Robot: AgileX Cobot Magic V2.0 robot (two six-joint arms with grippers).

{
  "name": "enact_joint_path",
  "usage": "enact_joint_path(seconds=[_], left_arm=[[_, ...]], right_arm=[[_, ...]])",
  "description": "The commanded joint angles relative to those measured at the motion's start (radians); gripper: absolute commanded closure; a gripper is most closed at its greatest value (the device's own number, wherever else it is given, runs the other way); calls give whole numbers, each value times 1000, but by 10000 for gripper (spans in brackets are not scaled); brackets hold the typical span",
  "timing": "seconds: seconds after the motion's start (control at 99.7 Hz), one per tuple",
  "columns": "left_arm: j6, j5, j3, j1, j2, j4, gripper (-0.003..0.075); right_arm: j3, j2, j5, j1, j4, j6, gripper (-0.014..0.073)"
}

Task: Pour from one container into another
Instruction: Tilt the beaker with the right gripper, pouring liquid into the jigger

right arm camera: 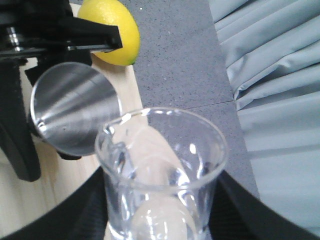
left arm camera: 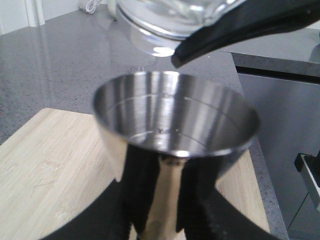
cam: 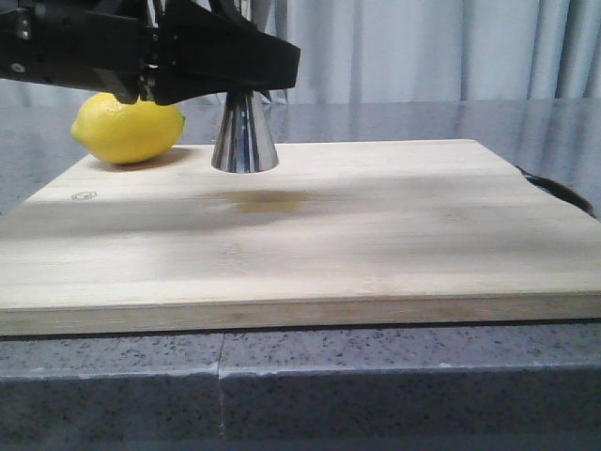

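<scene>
The steel jigger (cam: 244,139) is held up above the wooden board (cam: 310,235) at its back left. My left gripper (left arm camera: 167,200) is shut on its narrow waist, and the black arm hides its upper cone in the front view. In the left wrist view its open cup (left arm camera: 175,117) faces up and looks empty. The clear glass beaker (right arm camera: 162,170) sits between my right gripper's (right arm camera: 162,200) fingers, which are shut on it. The beaker (left arm camera: 165,20) hangs just above and beyond the jigger's rim (right arm camera: 75,115), its spout turned toward the jigger.
A yellow lemon (cam: 127,130) lies at the board's back left corner, close to the jigger. A black handle (cam: 559,193) sticks out at the board's right edge. The board rests on a grey speckled counter (cam: 376,376), with curtains behind.
</scene>
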Motion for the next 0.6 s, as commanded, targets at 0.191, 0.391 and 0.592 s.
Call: enact_joint_path(seconds=[0.191,0.391,0.592], left_arm=[[-1,98,-20,-8,-44,-86,533],[-1,98,-20,-8,-44,-86,533],[-1,98,-20,-8,-44,-86,533]], right_arm=[[-38,-21,-126,2,-132,-9,334],[-38,-21,-127,2,-188,-9,334],[-38,-21,-132,2,-229,-9,334]])
